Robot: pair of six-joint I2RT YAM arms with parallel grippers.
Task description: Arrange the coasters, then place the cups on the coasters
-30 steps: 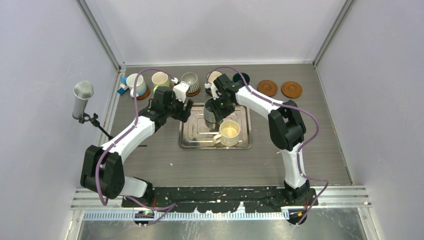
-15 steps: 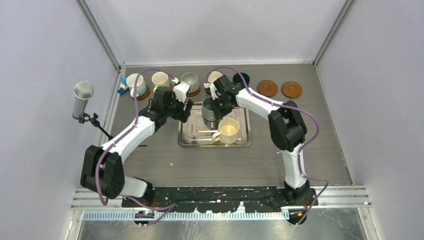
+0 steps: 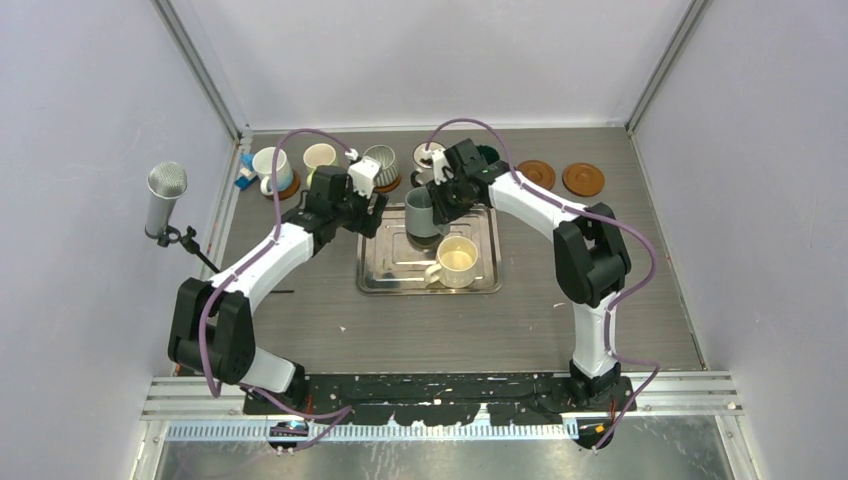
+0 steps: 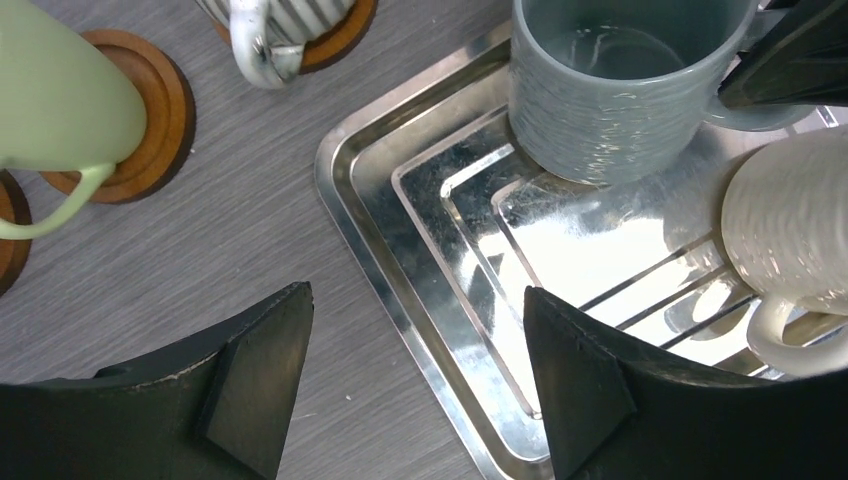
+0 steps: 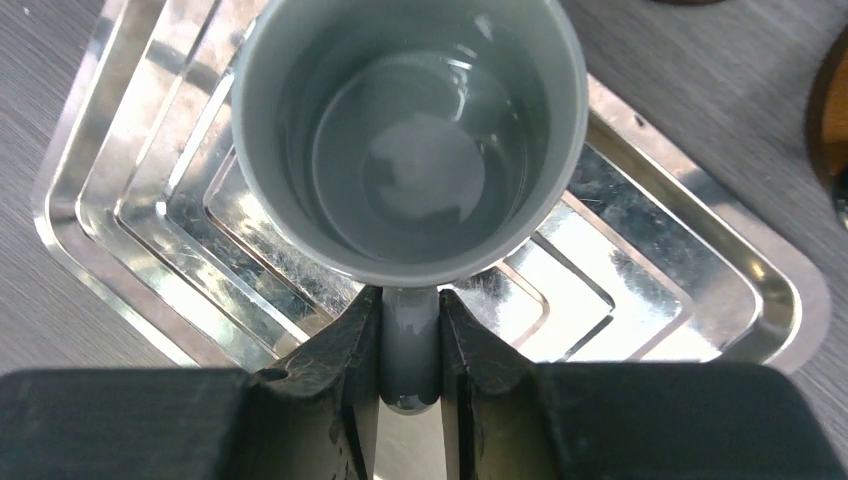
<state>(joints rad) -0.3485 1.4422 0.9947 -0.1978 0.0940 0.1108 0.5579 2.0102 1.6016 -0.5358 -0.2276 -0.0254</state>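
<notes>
A grey-blue cup (image 5: 410, 140) stands over the steel tray (image 5: 700, 270), and my right gripper (image 5: 408, 350) is shut on its handle. From above, that cup (image 3: 422, 212) is at the middle of the tray's far edge, with the right gripper (image 3: 441, 198) beside it. A cream cup (image 3: 458, 262) sits in the tray nearer to me. My left gripper (image 4: 420, 370) hangs open and empty over the tray's left rim (image 4: 370, 200). Two orange-brown coasters (image 3: 535, 175) (image 3: 583, 179) lie bare at the back right. Several cups stand on coasters along the back, among them a pale green cup (image 4: 60, 90) and a ribbed cup (image 3: 380, 163).
A microphone on a stand (image 3: 166, 198) rises at the left edge of the table. A small blue object (image 3: 243, 178) lies by the back left corner. Grey walls close in the table on three sides.
My right gripper has shut on the grey-blue cup's handle. My left arm has shifted slightly toward the back.
</notes>
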